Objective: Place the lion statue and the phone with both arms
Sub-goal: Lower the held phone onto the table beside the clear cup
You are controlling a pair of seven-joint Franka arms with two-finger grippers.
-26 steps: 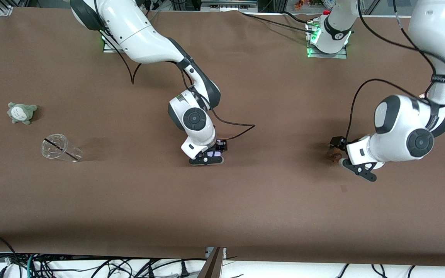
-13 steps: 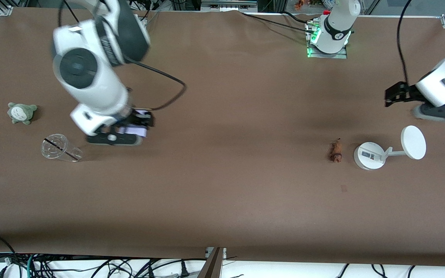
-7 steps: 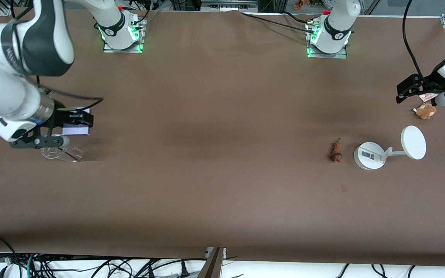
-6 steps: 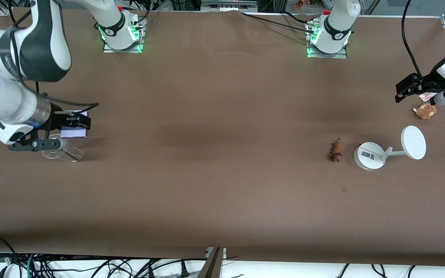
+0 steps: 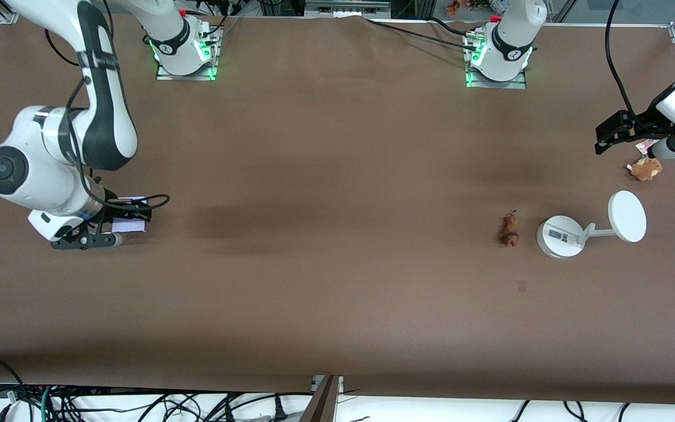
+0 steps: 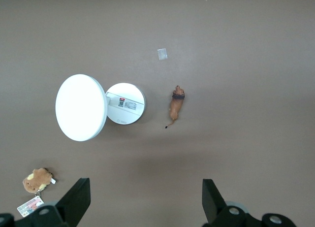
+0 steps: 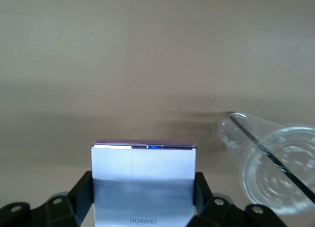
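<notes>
The lion statue (image 5: 510,229), small and reddish-brown, lies on the table beside the white stand; it also shows in the left wrist view (image 6: 175,105). My left gripper (image 5: 610,133) is open and empty in the air near the left arm's end of the table, well away from the lion (image 6: 142,207). My right gripper (image 5: 120,225) is shut on the lavender-white phone (image 5: 129,225) well above the right arm's end of the table. In the right wrist view the phone (image 7: 143,170) stands on edge between the fingers of that gripper (image 7: 143,200).
A white stand (image 5: 560,235) with a round disc (image 5: 627,215) lies beside the lion. A brown plush with a tag (image 5: 645,169) sits below my left gripper. A clear plastic cup (image 7: 275,173) lies on its side on the table, well below the raised phone.
My right arm has gone up and moved nearer the front camera with the phone, now covering the cup and the grey plush in the front view. My left arm has also gone up.
</notes>
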